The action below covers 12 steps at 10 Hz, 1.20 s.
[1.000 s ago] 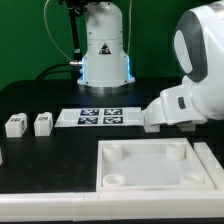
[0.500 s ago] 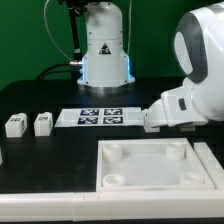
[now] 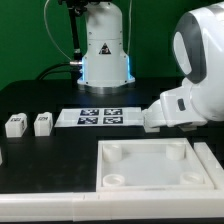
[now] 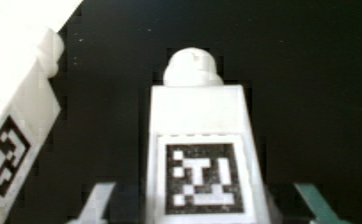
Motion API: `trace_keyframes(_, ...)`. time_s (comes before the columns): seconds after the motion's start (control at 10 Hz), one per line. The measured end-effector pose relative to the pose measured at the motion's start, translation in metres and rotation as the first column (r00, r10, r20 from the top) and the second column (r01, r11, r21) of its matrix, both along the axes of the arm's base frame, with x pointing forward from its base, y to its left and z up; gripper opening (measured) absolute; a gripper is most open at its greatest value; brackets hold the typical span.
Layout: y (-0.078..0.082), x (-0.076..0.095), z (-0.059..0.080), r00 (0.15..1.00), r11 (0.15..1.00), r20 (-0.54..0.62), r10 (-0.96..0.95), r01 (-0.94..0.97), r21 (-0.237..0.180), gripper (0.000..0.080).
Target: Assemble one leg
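In the wrist view a white leg [image 4: 199, 120] with a black-and-white tag and a rounded tip lies on the black table between my fingers. My gripper [image 4: 204, 208] is closed on this leg: its fingers [image 4: 103, 203] hold it from either side. A second leg [image 4: 18, 100] with a tag lies close beside it. In the exterior view my gripper is hidden behind the arm's white housing [image 3: 170, 108] at the right. Two more legs [image 3: 14, 124] [image 3: 42, 123] stand at the exterior view's left.
The marker board [image 3: 100, 117] lies mid-table. The large white square panel [image 3: 150, 172] with round corner sockets lies at the front. The robot base [image 3: 103, 45] stands at the back. A green backdrop stands behind.
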State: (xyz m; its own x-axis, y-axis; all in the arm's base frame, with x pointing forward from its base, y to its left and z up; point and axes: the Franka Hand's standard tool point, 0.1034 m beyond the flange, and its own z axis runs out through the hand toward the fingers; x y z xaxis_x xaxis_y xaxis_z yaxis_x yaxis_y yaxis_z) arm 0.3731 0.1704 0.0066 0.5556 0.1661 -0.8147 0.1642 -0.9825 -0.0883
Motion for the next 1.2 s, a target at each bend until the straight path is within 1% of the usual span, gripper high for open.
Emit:
trace_keyframes(0.1, 0.0, 0.001, 0.002, 1.0, 1.0, 0.0, 0.0, 0.0, 0.0, 0.029)
trace_keyframes(0.2, -0.001, 0.002, 0.009, 1.0, 1.0, -0.007, 0.002, -0.002, -0.002, 0.029)
trace_keyframes(0.3, -0.004, 0.004, 0.027, 1.0, 1.0, -0.02, 0.004, -0.004, -0.01, 0.029)
trace_keyframes(0.5, -0.012, 0.011, 0.057, 1.0, 1.0, 0.006, -0.003, 0.003, -0.017, 0.0291)
trace_keyframes(0.6, -0.016, 0.015, 0.067, 1.0, 1.0, 0.022, 0.007, -0.007, 0.003, 0.0291)
trace_keyframes(0.7, -0.019, 0.016, 0.076, 0.999, 1.0, 0.05, 0.006, -0.006, 0.006, 0.0291)
trace_keyframes(0.8, -0.018, 0.015, 0.073, 0.998, 1.0, 0.056, 0.007, -0.007, 0.007, 0.0291)
trace_keyframes(0.9, -0.016, 0.022, 0.068, 0.993, 1.0, 0.114, -0.002, 0.0, 0.018, 0.0291)
trace_keyframes(1.0, -0.016, 0.027, 0.069, 0.979, 1.0, 0.205, -0.013, 0.007, 0.029, 0.0291)
trace_keyframes(1.2, -0.017, 0.031, 0.069, 0.925, 0.999, 0.378, -0.032, 0.013, 0.053, 0.0291)
